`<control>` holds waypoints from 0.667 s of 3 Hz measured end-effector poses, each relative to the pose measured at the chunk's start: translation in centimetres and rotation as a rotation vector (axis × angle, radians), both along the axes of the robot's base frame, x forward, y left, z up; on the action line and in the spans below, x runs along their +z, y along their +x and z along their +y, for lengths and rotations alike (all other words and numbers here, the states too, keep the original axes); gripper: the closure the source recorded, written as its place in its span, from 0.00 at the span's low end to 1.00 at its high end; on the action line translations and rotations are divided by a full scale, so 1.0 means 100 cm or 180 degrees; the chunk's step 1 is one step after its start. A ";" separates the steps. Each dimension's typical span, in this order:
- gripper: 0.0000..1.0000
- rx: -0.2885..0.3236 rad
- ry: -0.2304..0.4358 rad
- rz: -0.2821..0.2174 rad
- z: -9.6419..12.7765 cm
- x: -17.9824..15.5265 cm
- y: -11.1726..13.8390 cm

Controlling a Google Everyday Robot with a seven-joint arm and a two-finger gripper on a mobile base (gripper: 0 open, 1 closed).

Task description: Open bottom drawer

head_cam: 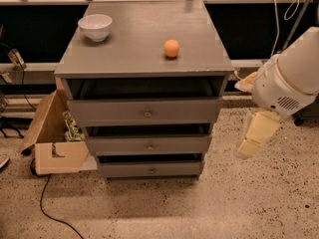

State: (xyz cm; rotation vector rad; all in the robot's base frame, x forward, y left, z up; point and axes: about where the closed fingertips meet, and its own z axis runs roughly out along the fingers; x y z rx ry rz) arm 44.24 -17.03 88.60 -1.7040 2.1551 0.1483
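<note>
Camera view: your gripper (255, 136) hangs right of the cabinet (139, 39), and I can't tell how wide it is set. The bottom drawer (124, 170) sits lowest in the cabinet; aim high and you'll likely grab the middle drawer (119, 146) instead.

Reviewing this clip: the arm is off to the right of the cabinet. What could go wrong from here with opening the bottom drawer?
1. The claw hangs right of the cabinet, apart from it, a little higher than the cabinet top. The fronts look alike, so it might pull the middle one instead of the bottom drawer.
2. The bottom drawer's knob is small, so a grip could slip off.
3. The orange lies loose on top, and a jolt could roll it off.
</note>
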 end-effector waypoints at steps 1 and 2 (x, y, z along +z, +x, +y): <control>0.00 0.0103 0.0046 0.0043 0.006 -0.036 0.002; 0.00 0.0312 0.0127 0.0192 0.027 -0.141 0.007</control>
